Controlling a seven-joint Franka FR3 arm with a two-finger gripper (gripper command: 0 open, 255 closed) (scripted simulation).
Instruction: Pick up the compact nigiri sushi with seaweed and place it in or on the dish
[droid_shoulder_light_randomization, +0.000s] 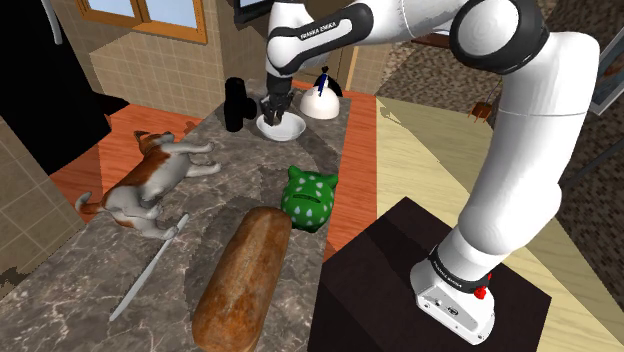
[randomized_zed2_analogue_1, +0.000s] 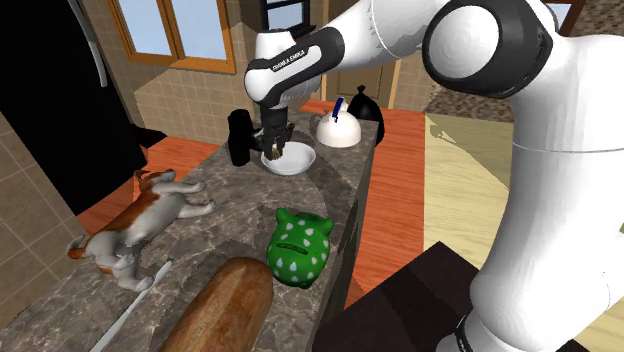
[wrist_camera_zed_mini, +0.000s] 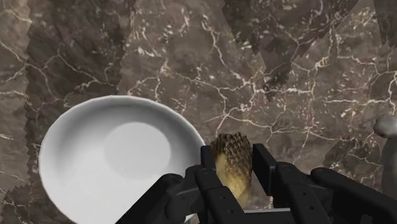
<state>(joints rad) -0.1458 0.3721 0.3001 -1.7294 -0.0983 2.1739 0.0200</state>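
In the shoulder view, on the marbled desk (droid_shoulder_light_randomization: 230, 190), a black canister (droid_shoulder_light_randomization: 237, 104) stands at the white dish's (droid_shoulder_light_randomization: 295, 130) 10 o'clock and a white kettle (droid_shoulder_light_randomization: 322, 102) at its 2, both near; a green piggy bank (droid_shoulder_light_randomization: 308, 195) sits at 6. The jaws clench the nigiri (wrist_camera_zed_mini: 230, 159), ridged and golden-brown, above the dish's rim.
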